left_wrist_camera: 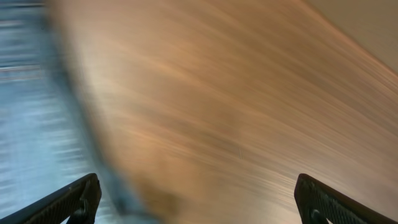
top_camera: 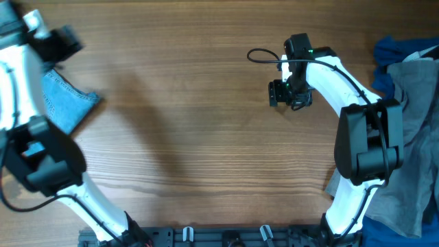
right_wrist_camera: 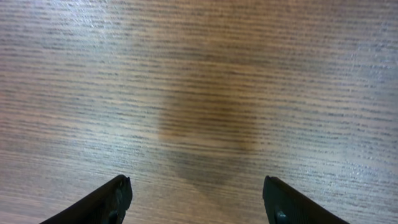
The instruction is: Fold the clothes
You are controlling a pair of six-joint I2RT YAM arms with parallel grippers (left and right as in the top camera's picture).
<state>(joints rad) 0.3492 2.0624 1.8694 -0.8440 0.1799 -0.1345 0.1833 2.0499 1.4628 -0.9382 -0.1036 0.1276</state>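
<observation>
Table (top_camera: 192, 137): brown wood grain, filling the middle of the overhead view.
Jeans (top_camera: 67, 104): light blue denim lying at the table's left edge, partly hidden under the left arm (top_camera: 48, 165); only 1 folded corner shows, with a seam line along its top. In the left wrist view they are a pale blue smear on the left side, too blurred for detail.
Grey garment (top_camera: 411, 130): heaped at the table's right edge, running from near the top to the bottom of the overhead view, well apart from the jeans.
Dark blue garment (top_camera: 401, 49): at the top right corner, touching the grey garment and partly under it.
Left gripper (left_wrist_camera: 198, 186): jaws spread wide, nothing between them, above the wood just beside the denim; its view is heavily blurred.
Right gripper (right_wrist_camera: 198, 186): jaws wide apart and holding nothing, with bare wood and a soft shadow under the 2 fingers (right_wrist_camera: 118, 198).
Right arm (top_camera: 363, 137): white and black, reaching from the right side toward the table's upper middle, its lower part overlapping the grey garment's edge in the overhead view.
Cable (top_camera: 260, 53): a thin black loop beside the right wrist.
</observation>
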